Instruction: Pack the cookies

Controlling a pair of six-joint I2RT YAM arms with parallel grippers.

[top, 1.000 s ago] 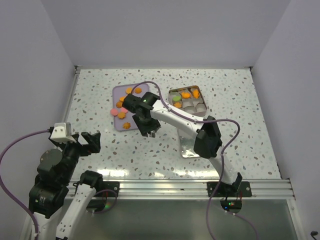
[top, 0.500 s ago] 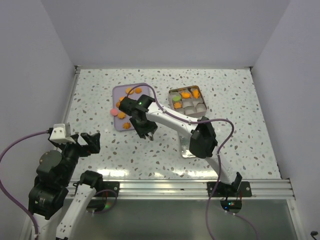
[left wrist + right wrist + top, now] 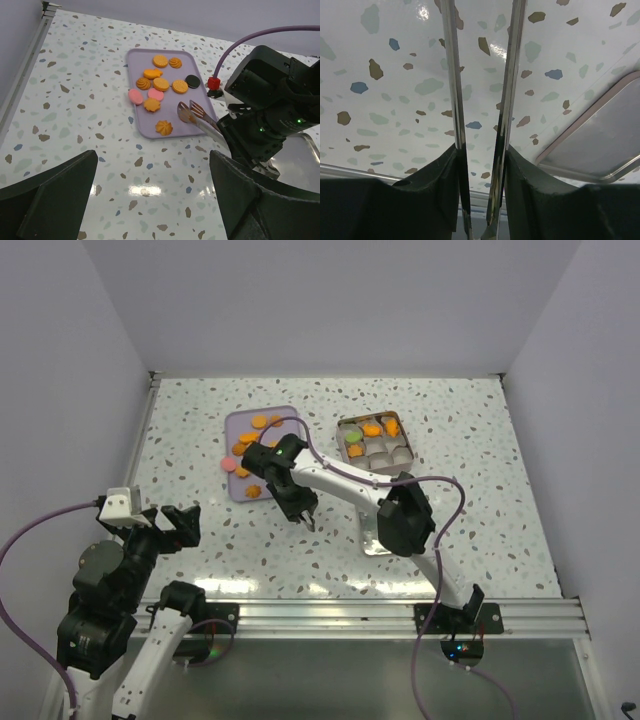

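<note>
Your right gripper (image 3: 481,172) clamps the tongs (image 3: 200,117), tips slightly apart and, it seems, empty; the left gripper (image 3: 152,157) is wide open, idle. The cookies (image 3: 161,84) lie on the lilac tray (image 3: 137,57), far left. If you descend crookedly, the tongs may push cookies off the tray.

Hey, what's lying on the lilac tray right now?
Eight orange cookies, two pink ones and a black one on the lilac tray. The tongs hang over its right edge; the patch of tray beneath them is hidden.
</note>
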